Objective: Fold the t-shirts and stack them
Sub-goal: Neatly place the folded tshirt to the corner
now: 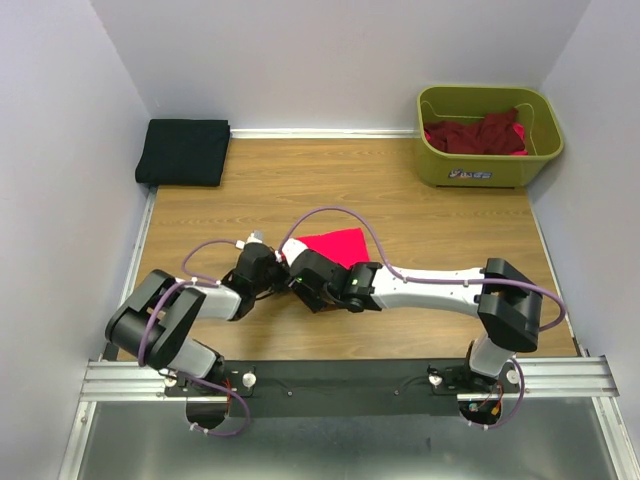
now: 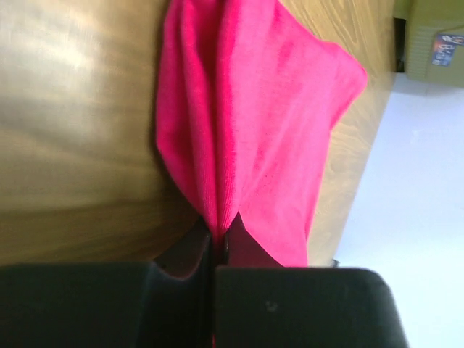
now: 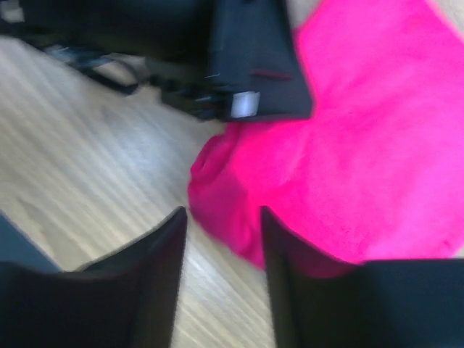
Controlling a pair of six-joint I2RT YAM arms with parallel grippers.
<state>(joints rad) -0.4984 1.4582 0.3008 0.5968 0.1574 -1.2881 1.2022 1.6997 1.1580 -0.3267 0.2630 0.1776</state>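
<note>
Clamped in left gripper (image 2: pixel 215 250): bright pink t-shirt (image 1: pixel 335 245) on wooden table (image 1: pixel 420 215). At its edge, right gripper (image 3: pixel 221 239) spread. From above, near edge covered by both. Far corners: folded black t-shirt (image 1: pixel 185 152); olive tub (image 1: pixel 490 168) holding maroon t-shirts (image 1: pixel 472 136).

My left arm (image 1: pixel 175 318) consists of black, boxy joint housings. My right arm (image 1: pixel 430 288) has a smooth white link between black housings. A purple cable (image 1: pixel 335 210) loops along each arm. My right gripper (image 3: pixel 221 283) has two flat, matte black fingers (image 3: pixel 156 275). My left gripper (image 2: pixel 217 254) is black and carries a small white label (image 3: pixel 245 104). Both bases sit on a slotted aluminium rail (image 1: pixel 350 378).
</note>
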